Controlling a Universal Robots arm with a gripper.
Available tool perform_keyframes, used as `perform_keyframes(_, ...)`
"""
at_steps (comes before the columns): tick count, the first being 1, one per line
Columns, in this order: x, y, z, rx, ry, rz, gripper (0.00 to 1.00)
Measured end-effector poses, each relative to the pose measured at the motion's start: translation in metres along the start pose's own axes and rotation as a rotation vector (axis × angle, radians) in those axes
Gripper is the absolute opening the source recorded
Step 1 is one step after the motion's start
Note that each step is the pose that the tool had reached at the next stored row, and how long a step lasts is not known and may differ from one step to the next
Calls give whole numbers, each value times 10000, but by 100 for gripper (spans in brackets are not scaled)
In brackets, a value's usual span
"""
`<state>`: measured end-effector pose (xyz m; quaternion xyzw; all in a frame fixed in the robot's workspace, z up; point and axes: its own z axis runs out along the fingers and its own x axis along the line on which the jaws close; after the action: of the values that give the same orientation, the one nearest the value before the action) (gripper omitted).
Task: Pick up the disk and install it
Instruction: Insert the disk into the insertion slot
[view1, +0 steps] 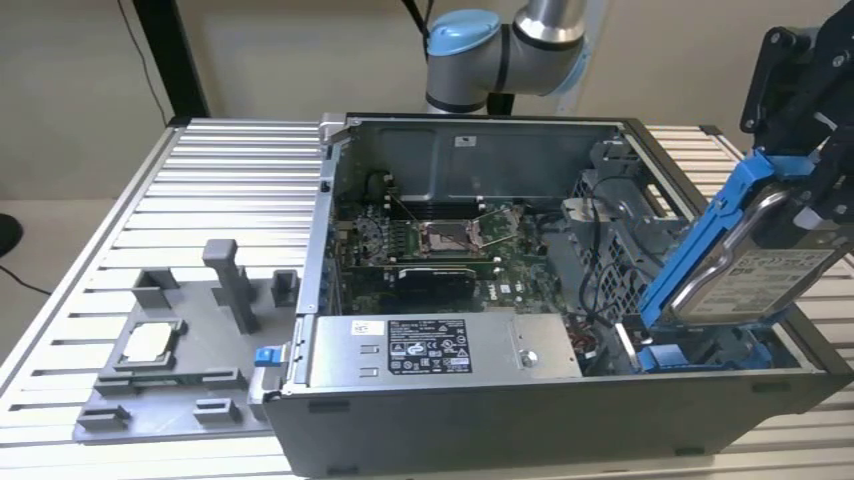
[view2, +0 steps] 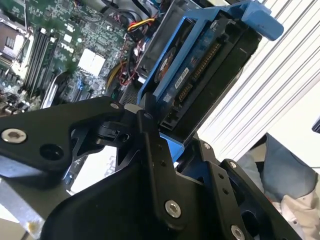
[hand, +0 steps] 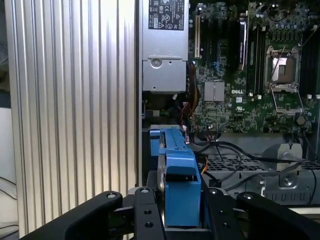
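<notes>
While closed tight on the disk (view1: 742, 272), hangs at the exterior view's right as a black gripper (view1: 817, 212), over the open case (view1: 534, 425). Seen in both wrist views with one finger (hand: 145, 215) pressed on each side of the blue bracket (hand: 181, 165). Holds the disk tilted, not flat: upper end leaning to the exterior view's right, lower end down by the blue bay (view1: 701, 356), in the corner of the case closest to the exterior camera on that side. Cannot tell if touching the bay or just above it. Turns the silver face with the white label towards the exterior camera, with the bracket running along its edges. Shows the connector end and a blue tab (view2: 260, 20) in the second wrist view.

Just beside the bay, inside the case: black cables (hand: 225, 147). Further to the exterior view's left: green board (view1: 400, 250) with a square socket (view1: 447, 237) near its middle. In front of the board, along the near wall: silver box (view1: 427, 345) with a black label.

Outside the case, on the ribbed table (view1: 214, 170) and well apart from the gripper: grey fixture (view1: 187, 405) with upright posts, and a small square chip (view1: 150, 342) lying in it. Behind the case: grey and blue arm (view1: 514, 40).
</notes>
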<state>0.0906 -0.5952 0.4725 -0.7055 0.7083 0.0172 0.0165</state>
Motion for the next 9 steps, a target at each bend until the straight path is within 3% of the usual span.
perform_keyframes(4, 2, -10, 39, 0, 0, 3, 0)
perform_keyframes(9, 2, -13, 43, 0, 1, 2, 0)
